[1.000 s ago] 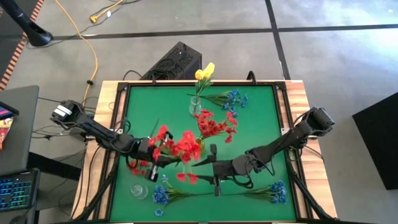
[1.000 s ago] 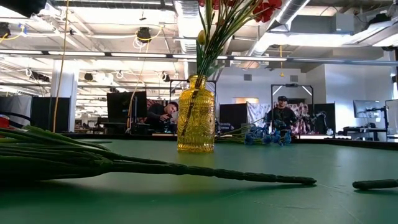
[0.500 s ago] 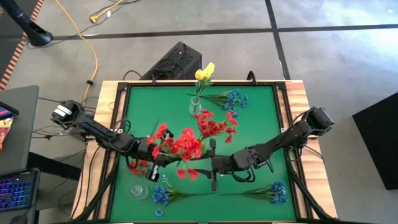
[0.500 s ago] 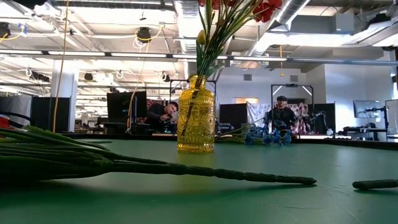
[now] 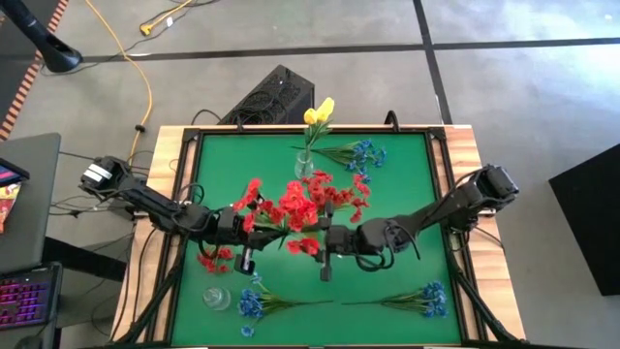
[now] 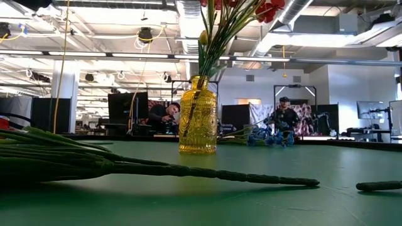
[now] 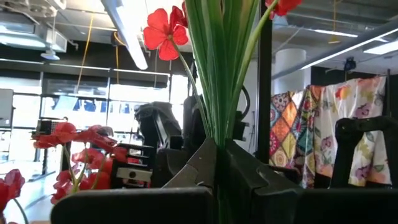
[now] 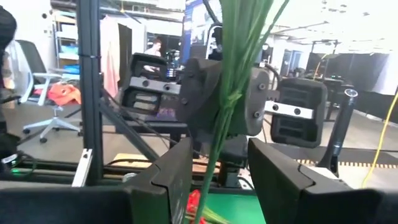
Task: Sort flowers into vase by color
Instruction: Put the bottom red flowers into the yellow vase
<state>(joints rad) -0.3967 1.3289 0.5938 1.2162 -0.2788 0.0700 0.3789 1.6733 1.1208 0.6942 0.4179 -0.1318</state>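
Observation:
My left gripper (image 7: 217, 163) is shut on a spray of red flowers (image 5: 289, 206), held over the middle of the green table (image 5: 407, 174). Its blooms (image 7: 163, 31) stand above the fingers. My right gripper (image 8: 219, 167) faces it from the table's right, open, with a finger on either side of the spray's lower stem (image 8: 219, 140). Whether they touch the stem I cannot tell. A yellow vase (image 6: 198, 116) holds green stems and red blooms (image 6: 270, 7). A clear vase (image 5: 304, 165) at the far side holds yellow flowers (image 5: 319, 112). My left gripper pinches the bunch of green stems (image 7: 217, 127) between its two fingers, which come from the table's left, slanting a little upward, and lie across the stems. The spray stands upright in the hold with its blooms on top. Its lower end is hidden by the gripper.
Blue sprays lie at the far right (image 5: 363, 152), near left (image 5: 257, 302) and near right (image 5: 424, 299). A red spray (image 5: 215, 260) lies at the left beside a small clear vase (image 5: 215, 298). Long green stems (image 6: 188, 171) cross the front of the low view.
My right gripper has moved toward the table's left and far edges, up to the held spray. The red blooms in my left gripper have shifted toward the far edge, nearer the red blooms at the table's middle.

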